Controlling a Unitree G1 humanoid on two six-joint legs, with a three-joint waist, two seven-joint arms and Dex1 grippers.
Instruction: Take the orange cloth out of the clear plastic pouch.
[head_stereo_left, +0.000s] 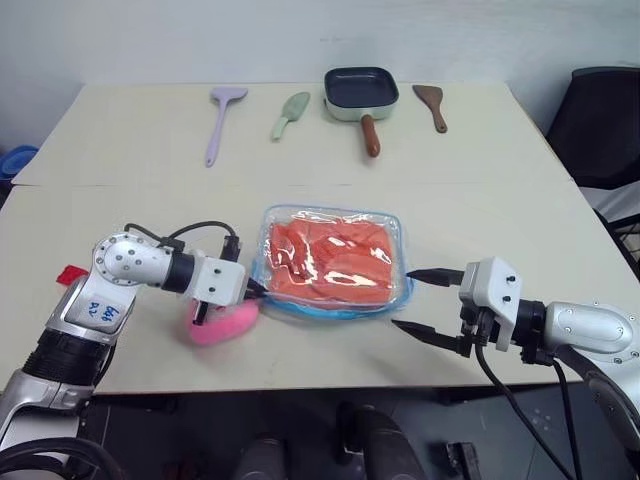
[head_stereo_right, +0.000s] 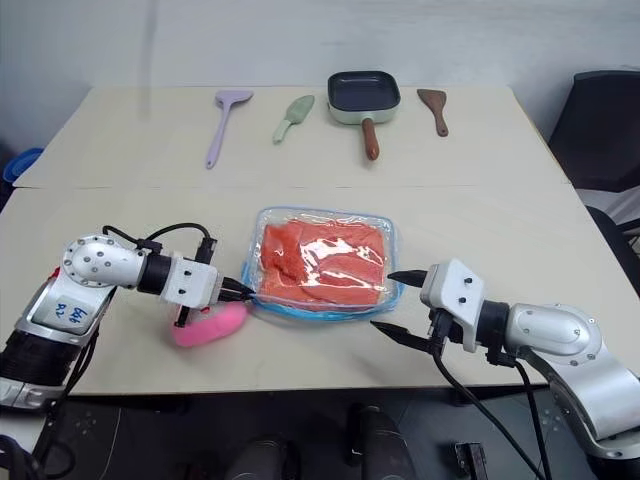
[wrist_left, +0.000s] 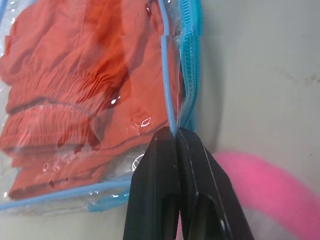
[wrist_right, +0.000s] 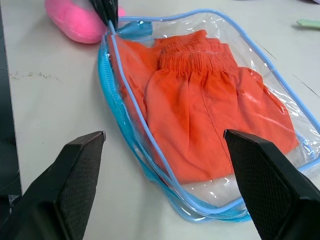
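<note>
From the head camera, the clear plastic pouch (head_stereo_left: 332, 262) lies flat near the front middle of the pale table (head_stereo_left: 480, 200), with the orange cloth (head_stereo_left: 330, 262) folded inside it. The left gripper (head_stereo_left: 258, 291) reaches in from the left, its fingers pressed together at the pouch's near left edge, just above a pink plush charm (head_stereo_left: 224, 323) that rests on the table beside the pouch. The right gripper (head_stereo_left: 420, 303) hovers off the pouch's right side with its two fingers spread wide, apart from the plastic. Along the far edge of the table lie a purple spatula (head_stereo_left: 222, 122), a green scoop (head_stereo_left: 291, 113), a small pan (head_stereo_left: 361, 97) and a brown spatula (head_stereo_left: 432, 104). In the left wrist view, the two black fingertips (wrist_left: 165, 150) are clamped shut on the light blue piping at the pouch's edge beside the zipper, the cloth showing through the plastic and the pink charm just beside them. In the right wrist view, the wide-set fingers (wrist_right: 75, 165) frame the pouch, which lies closed around the cloth, with the left gripper pinching its far corner by the charm.
</note>
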